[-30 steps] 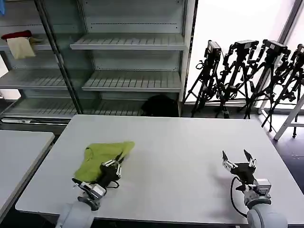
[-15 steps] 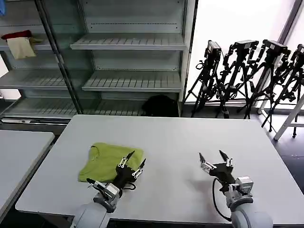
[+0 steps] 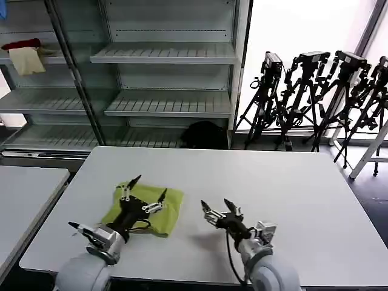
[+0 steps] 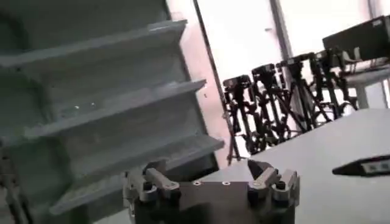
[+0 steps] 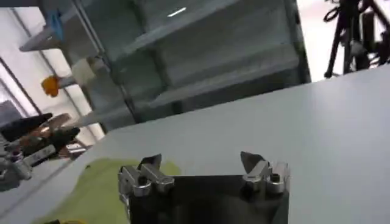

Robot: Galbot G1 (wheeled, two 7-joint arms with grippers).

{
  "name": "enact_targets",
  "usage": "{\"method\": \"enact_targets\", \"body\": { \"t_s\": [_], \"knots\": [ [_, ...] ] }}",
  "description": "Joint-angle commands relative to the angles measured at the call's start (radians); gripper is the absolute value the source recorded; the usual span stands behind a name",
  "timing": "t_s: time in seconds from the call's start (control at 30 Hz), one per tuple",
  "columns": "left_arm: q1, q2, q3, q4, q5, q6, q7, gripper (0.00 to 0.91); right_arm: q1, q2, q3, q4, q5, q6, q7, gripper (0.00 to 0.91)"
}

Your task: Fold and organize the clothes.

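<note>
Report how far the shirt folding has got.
Done: the green T-shirt lies folded into a compact pad on the table. In hand: nothing; the left pincer is open above it, the right pincer open beside it. Left: perhaps tidying.

Lab: bare shelving (image 3: 163, 54), tripods (image 3: 315, 97), white table (image 3: 291, 182).

Readable text: none | labels, brands, numbers, signs: none legible in the head view or either wrist view | T-shirt (image 3: 147, 209): plain green side showing, no lettering visible | shelving (image 3: 163, 54), table (image 3: 273, 176), tripods (image 3: 315, 91): no markings that can be made out
</note>
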Motion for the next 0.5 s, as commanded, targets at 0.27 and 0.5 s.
{"method": "enact_targets", "body": {
  "t_s": [0.27, 0.5],
  "knots": [
    [0.128, -0.091, -0.118, -0.027, -0.065, -0.027, -0.015, 0.907, 0.141, 0.217, -0.208, -0.282, 0.148, -0.034, 0.172, 0.544],
    [0.14, -0.094, -0.122, -0.014, -0.081, -0.034, -0.025, 0.907, 0.153, 0.212, -0.197, -0.3, 0.151, -0.034, 0.204, 0.0]
  ]
}}
